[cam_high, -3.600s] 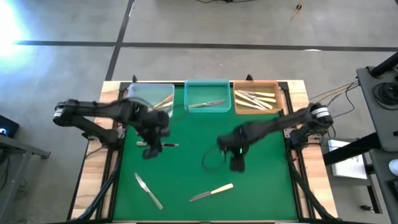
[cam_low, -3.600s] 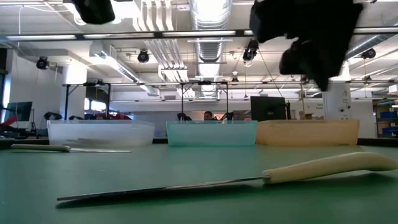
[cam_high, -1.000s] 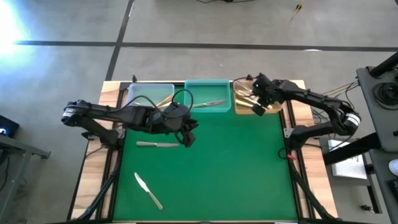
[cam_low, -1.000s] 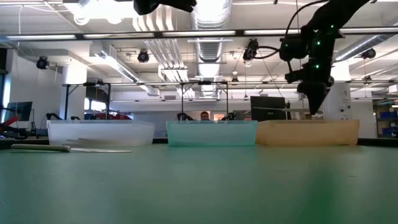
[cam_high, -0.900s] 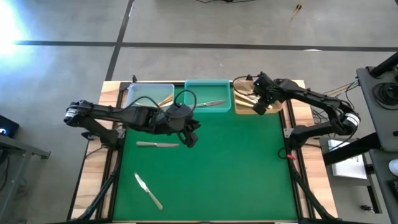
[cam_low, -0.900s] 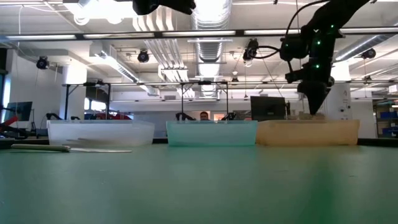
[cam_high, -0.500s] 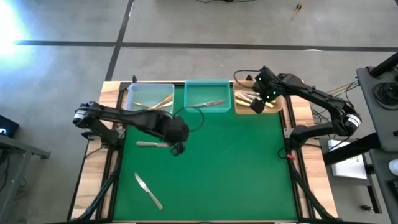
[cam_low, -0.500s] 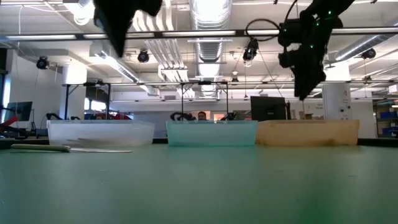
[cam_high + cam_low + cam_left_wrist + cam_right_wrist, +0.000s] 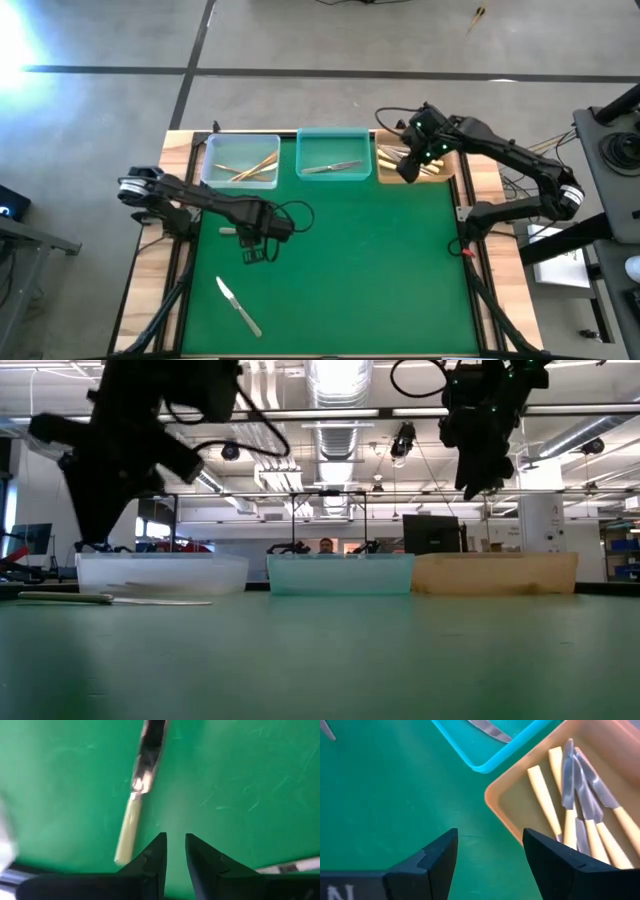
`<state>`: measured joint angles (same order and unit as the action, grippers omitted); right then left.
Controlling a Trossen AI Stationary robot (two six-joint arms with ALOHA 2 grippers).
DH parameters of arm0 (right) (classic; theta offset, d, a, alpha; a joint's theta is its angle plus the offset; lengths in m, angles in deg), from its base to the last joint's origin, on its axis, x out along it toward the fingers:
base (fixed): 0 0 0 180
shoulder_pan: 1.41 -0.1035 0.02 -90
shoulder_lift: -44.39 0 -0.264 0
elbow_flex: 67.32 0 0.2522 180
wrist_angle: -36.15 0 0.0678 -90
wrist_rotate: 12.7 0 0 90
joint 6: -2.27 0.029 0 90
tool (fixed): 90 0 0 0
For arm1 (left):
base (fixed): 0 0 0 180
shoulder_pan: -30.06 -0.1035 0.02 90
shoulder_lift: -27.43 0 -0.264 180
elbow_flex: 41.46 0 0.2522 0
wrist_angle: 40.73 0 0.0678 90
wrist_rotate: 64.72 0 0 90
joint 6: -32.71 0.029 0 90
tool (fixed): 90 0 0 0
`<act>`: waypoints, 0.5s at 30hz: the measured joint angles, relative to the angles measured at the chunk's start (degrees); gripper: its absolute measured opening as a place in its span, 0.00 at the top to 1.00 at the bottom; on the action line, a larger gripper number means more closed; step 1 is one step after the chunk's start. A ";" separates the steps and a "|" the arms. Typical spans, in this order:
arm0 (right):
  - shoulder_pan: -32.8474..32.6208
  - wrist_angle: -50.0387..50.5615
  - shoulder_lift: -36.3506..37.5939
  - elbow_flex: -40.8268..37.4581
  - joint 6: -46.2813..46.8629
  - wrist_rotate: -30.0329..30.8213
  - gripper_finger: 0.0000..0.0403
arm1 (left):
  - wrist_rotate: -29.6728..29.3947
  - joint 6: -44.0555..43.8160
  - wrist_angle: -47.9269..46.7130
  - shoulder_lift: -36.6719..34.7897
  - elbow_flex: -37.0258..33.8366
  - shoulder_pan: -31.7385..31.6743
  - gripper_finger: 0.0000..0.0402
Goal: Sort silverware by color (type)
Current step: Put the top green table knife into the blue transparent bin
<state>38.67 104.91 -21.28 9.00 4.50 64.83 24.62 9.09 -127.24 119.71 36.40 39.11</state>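
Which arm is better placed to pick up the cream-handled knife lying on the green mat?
Left. The left hand hangs beside the cream-handled knife, fingers nearly closed. The right hand is open, far off by the amber bin.

The left arm enters from the left edge of the high view and stretches toward the middle left of the frame, its elbow low and a cable looping off the wrist. The left gripper [image 9: 254, 252] points downward, its fingers [image 9: 156, 851] nearly together with only a slim gap between them. The right arm reaches from the right edge in a long arc to the upper right of centre. The right gripper [image 9: 408, 170] hangs raised, its fingers [image 9: 440, 852] spread wide apart.
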 joint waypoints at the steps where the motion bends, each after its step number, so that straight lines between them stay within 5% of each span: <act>1: -0.55 0.00 0.00 -0.03 0.79 0.02 0.47 | 0.74 -0.07 2.43 -0.96 -2.41 -0.08 0.87; 15: -7.33 -2.50 0.00 -0.06 10.16 0.51 0.47 | -0.50 -0.59 15.30 -12.06 -20.93 -5.98 0.87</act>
<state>31.34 102.41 -21.28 8.94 14.66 65.34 24.12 8.50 -111.94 107.65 15.47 33.13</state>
